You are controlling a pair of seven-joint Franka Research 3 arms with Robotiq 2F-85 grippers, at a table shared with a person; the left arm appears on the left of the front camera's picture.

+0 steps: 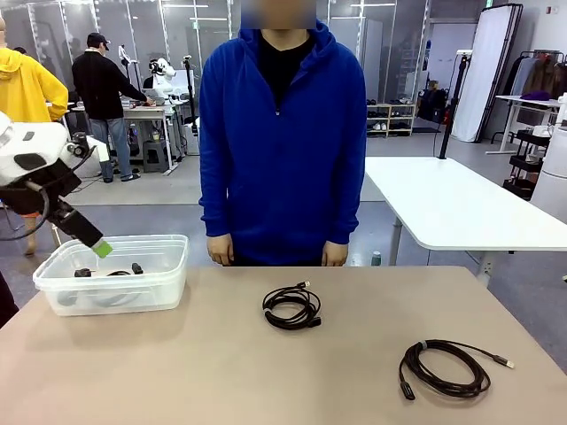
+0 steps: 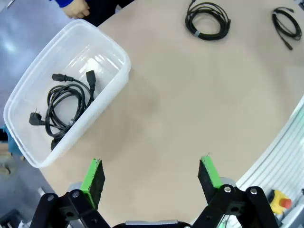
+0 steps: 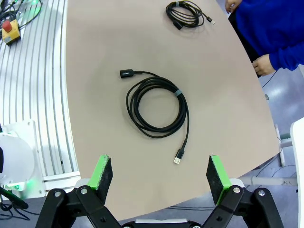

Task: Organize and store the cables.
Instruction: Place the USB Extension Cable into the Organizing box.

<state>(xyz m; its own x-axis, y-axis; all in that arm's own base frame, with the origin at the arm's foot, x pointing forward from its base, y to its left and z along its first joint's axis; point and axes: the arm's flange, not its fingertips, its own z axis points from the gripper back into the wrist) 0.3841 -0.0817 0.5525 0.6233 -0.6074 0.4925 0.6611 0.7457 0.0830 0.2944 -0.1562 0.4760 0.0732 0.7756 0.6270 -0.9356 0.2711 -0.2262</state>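
Three thin black cables, each wound into a round coil, are in view. The plug-ended cable (image 2: 66, 107), with chunky black mains plugs, lies inside the clear plastic tub (image 1: 168, 243) at the tan tabletop's (image 1: 221, 372) far left corner. The small coil (image 1: 292, 307) lies on the bare middle of the table, in front of a person in a blue hoodie (image 1: 282, 133) whose hands hang at the far edge. The larger coil (image 3: 156, 107), bound by a grey band (image 3: 178, 92), ends in a silver-tipped flat plug (image 3: 179, 158) and a black socket. It lies near the right side, below the right gripper (image 3: 159, 173), whose green-padded fingers are spread wide with nothing between them. The left gripper (image 2: 152, 173) hangs beside the tub, its fingers likewise spread and empty. A red stop button (image 3: 9, 29) on a yellow box sits beyond the table's edge.
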